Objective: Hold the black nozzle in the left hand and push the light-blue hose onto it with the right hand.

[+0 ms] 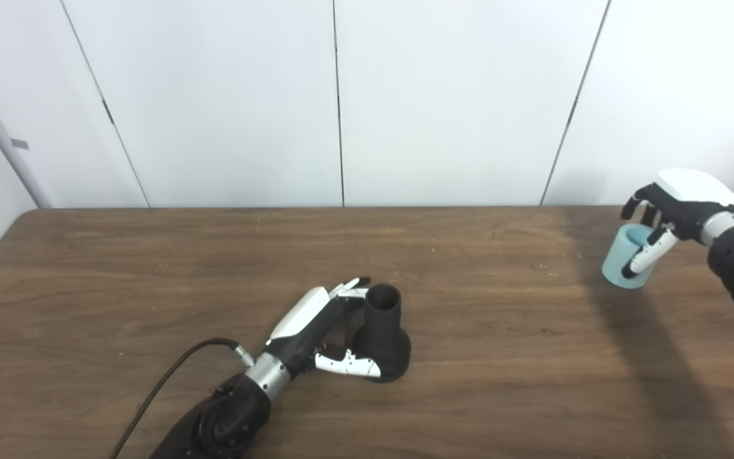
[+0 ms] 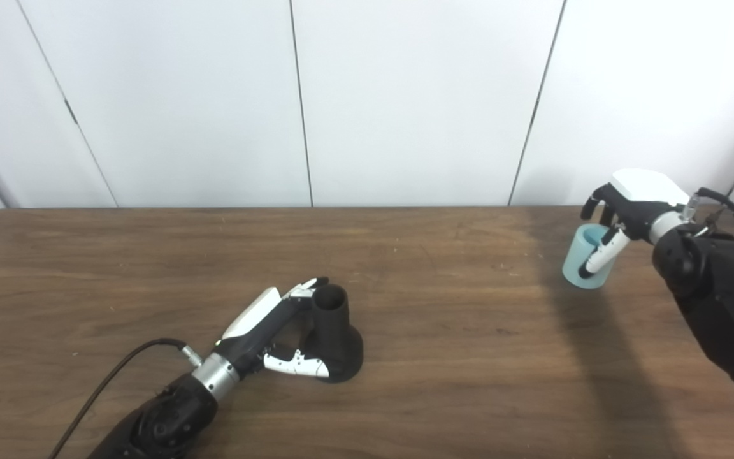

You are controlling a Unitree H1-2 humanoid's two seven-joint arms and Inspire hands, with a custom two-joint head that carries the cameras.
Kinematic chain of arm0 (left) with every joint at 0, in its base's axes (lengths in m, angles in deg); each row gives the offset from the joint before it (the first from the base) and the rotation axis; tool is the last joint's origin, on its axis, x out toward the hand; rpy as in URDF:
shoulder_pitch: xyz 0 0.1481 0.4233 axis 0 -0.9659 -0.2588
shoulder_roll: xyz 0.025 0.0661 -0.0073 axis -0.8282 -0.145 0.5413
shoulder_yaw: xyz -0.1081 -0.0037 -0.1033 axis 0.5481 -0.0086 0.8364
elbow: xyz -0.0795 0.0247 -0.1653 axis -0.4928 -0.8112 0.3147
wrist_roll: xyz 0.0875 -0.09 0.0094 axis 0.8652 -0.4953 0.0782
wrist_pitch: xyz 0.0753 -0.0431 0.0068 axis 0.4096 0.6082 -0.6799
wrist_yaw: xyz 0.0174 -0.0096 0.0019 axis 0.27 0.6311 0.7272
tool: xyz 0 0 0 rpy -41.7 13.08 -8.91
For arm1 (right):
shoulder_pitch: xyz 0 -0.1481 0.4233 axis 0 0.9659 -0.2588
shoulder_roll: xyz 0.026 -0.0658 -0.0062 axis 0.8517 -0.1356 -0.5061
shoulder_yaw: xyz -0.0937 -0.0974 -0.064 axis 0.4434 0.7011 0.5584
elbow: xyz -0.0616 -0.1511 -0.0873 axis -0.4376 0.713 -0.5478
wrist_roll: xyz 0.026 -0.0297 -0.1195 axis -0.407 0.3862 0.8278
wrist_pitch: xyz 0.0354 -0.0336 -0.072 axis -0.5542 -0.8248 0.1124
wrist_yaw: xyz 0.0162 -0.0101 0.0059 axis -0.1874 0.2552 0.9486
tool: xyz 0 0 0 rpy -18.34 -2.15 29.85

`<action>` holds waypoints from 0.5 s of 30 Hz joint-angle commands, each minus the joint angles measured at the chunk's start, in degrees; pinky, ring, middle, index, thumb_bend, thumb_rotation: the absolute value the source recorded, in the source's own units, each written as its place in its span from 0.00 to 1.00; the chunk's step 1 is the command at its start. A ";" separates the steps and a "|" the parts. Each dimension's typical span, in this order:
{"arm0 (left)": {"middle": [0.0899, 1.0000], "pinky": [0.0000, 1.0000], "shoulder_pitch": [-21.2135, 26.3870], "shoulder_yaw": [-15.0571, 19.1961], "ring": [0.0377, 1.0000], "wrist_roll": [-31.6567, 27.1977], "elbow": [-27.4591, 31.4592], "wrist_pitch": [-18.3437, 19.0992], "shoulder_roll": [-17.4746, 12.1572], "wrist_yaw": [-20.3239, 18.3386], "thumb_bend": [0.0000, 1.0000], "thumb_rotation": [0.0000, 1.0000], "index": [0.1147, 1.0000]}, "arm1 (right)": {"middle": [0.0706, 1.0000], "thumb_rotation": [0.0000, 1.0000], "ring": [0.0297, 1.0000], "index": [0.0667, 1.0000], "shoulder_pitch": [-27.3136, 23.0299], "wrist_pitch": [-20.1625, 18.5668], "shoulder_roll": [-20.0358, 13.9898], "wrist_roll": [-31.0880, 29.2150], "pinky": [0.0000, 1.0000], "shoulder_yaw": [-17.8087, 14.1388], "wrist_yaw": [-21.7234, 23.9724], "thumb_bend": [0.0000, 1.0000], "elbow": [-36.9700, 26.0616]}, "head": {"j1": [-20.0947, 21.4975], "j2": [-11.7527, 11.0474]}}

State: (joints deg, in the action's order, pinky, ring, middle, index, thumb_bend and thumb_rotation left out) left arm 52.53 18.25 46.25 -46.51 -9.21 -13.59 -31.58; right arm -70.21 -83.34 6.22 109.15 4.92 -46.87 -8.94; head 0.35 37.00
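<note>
Black nozzle [image 1: 382, 335] beside left hand [image 1: 316, 322]

The black nozzle [image 1: 383, 338] stands upright on the wooden tabletop [image 1: 150, 268], wide base down and open neck up. The left hand [image 1: 325, 331] is at its left side, fingers [image 1: 351, 287] reaching toward the neck and thumb [image 1: 348, 364] lying against the base; whether it grips firmly cannot be told. Well apart, near the tabletop's far right edge, the right hand [image 1: 666, 220] is closed around the light-blue hose, a short tube with its open end tilted up, fingers over the rim and thumb across its front.
</note>
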 commanded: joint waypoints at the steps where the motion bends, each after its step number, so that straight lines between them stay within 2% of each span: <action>1: 0.81 1.00 -5.91 -4.16 0.98 3.94 -5.13 4.11 -0.93 -5.84 0.60 0.40 0.41 | 0.49 0.23 0.47 0.56 -3.06 1.42 -1.83 -0.41 0.42 -1.30 -1.74 0.73 -1.49 | 0.04 0.09; 3: 0.81 1.00 -5.85 -4.22 0.98 4.05 -5.29 4.04 -0.92 -5.76 0.60 0.40 0.41 | 0.49 0.24 0.48 0.53 -2.94 1.90 -1.70 -0.66 0.44 -1.60 -1.98 0.71 -1.80 | 0.04 0.09; 5: 0.81 1.00 -5.84 -4.30 0.98 4.16 -5.33 4.03 -0.92 -5.73 0.60 0.40 0.41 | 0.46 0.17 0.44 0.47 -2.79 2.10 -1.54 -0.71 0.41 -1.70 -2.08 0.56 -2.11 | 0.04 0.09; 6: 0.81 1.00 -5.85 -4.34 0.98 4.22 -5.31 4.04 -0.94 -5.73 0.60 0.40 0.41 | 0.44 0.16 0.41 0.46 -2.71 2.09 -1.45 -0.78 0.38 -1.74 -2.06 0.54 -2.27 | 0.04 0.09; 9: 0.81 1.00 -5.91 -4.45 0.98 4.36 -5.04 4.17 -0.98 -5.76 0.60 0.40 0.41 | 0.36 0.15 0.31 0.45 -2.37 1.40 -1.30 -0.92 0.27 -1.88 -1.59 0.52 -3.04 | 0.00 0.13; 11: 0.81 1.00 -5.85 -4.52 0.98 4.47 -4.95 4.16 -1.12 -5.80 0.60 0.40 0.41 | 0.34 0.15 0.28 0.45 -2.35 0.37 -1.21 -0.73 0.24 -1.76 -0.83 0.52 -3.14 | 0.02 0.19; 15: 0.81 1.00 -5.65 -4.56 0.98 4.52 -5.04 3.98 -1.38 -5.76 0.60 0.40 0.41 | 0.35 0.15 0.30 0.45 -2.02 -1.27 -1.18 -0.39 0.25 -1.60 0.33 0.52 -3.92 | -0.03 0.30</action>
State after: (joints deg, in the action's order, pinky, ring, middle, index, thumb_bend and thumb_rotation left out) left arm 52.68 17.88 46.29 -46.51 -9.21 -13.82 -31.57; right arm -69.93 -84.05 6.46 108.35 4.34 -46.04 -11.03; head 0.26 37.27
